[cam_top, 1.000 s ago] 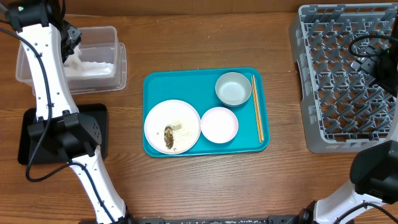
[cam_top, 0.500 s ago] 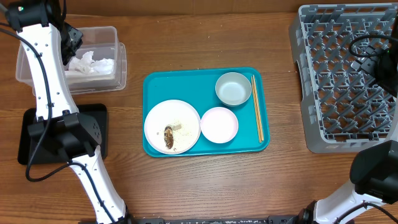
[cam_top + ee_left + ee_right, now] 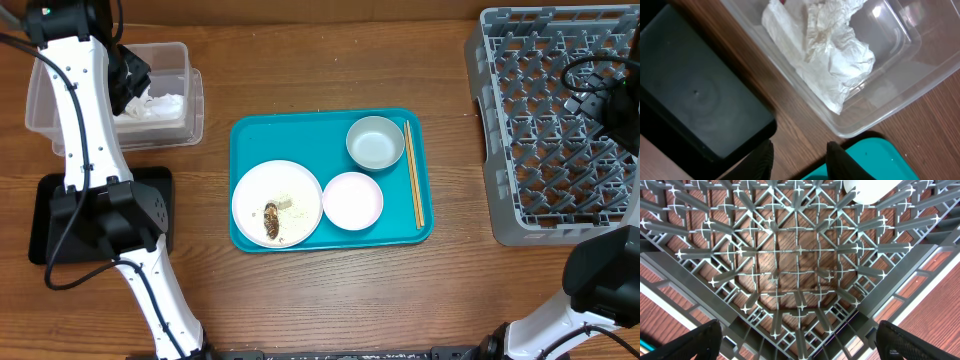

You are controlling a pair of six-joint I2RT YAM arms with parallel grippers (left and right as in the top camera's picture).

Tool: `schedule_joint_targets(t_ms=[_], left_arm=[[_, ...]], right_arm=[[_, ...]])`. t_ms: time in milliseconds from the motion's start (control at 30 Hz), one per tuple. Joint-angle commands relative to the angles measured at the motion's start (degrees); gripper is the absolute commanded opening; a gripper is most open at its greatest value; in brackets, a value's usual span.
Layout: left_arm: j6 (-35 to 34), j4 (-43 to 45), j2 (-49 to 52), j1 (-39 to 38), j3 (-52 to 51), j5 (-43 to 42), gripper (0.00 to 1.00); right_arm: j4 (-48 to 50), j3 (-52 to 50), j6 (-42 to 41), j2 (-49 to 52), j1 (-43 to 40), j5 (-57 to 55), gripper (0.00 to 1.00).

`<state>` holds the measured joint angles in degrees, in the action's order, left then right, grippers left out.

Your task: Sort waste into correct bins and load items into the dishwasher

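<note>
The left end effector (image 3: 801, 161) hangs over the near end of the clear tub (image 3: 192, 92), fingers partly apart with nothing between them. Below it, inside the tub, lies the crumpled white tissue (image 3: 826, 52). It is a soft, creased wad, and seen from overhead its long axis runs left to right along the tub's near wall. In the left wrist view one folded corner tapers to a point against that wall. The tub is thin, see-through plastic, rectangular with rounded corners, and it sits on the wooden tabletop (image 3: 330, 60).

Just beside the tub on its near side is the shallow black tray (image 3: 690, 95), matte and rectangular.

Further right is the teal serving tray (image 3: 250, 135). It carries:
- the large white plate (image 3: 250, 195), which holds a brown food scrap (image 3: 271, 221) and pale crumbs (image 3: 286, 201)
- the smaller pinkish-white plate (image 3: 352, 200)
- the grey-green bowl (image 3: 375, 142)
- the wooden chopsticks (image 3: 413, 175), lying together along the tray's right rim and pointing far to near

At the far right stands the grey plastic dish rack (image 3: 545, 100), a square lattice of pegs. The right end effector (image 3: 800, 345) is above it, spread wide and empty.
</note>
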<state>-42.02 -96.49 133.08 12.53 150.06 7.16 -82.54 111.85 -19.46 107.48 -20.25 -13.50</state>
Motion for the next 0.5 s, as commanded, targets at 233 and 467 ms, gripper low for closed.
schedule_joint_targets(t_ms=[233,467], left_arm=[[3.39,-0.33,-16.70,0.98,0.00,4.11,0.40],[10.05,-0.33,-18.62,1.60,0.00,4.24,1.00]], right_arm=[[0.20,-0.04,-0.09,-0.63,-0.07,-0.09,1.00],[0.17,-0.04,-0.11,-0.63,-0.07,-0.09,1.00]])
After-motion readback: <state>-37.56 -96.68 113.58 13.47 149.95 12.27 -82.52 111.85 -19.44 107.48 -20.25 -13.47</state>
